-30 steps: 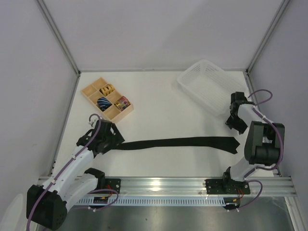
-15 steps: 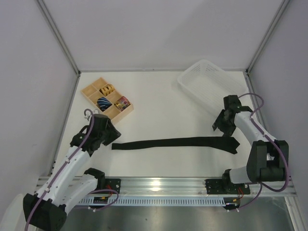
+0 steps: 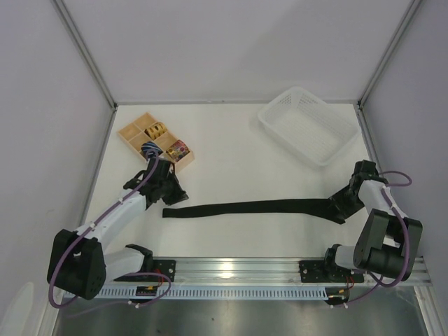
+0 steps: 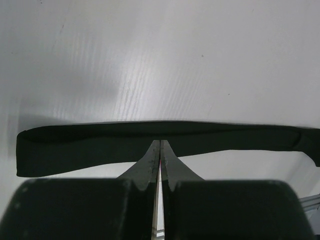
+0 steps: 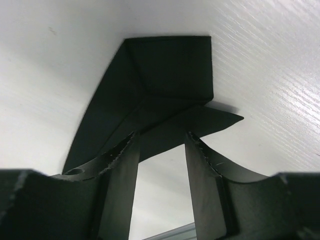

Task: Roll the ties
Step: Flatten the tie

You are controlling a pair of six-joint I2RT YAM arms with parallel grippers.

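Observation:
The black tie (image 3: 252, 207) lies flat across the table, narrow end at the left and wide end at the right. My left gripper (image 3: 176, 199) sits just behind the narrow end. In the left wrist view its jaws are shut, and the left gripper (image 4: 160, 143) overlaps the near edge of the tie (image 4: 75, 145). I see no fabric between them. My right gripper (image 3: 341, 204) is low at the wide end. In the right wrist view the right gripper (image 5: 162, 137) is open, its tips over the folded, pointed end of the tie (image 5: 165, 75).
A wooden compartment tray (image 3: 134, 131) with rolled coloured ties stands at the back left, just beyond my left arm. A white mesh basket (image 3: 308, 126) sits at the back right. The metal rail (image 3: 238, 269) runs along the near edge.
My left gripper has shut, lifted off the narrow end and come back beside it. My right gripper has swung down from the basket to the wide end, its jaws narrowing.

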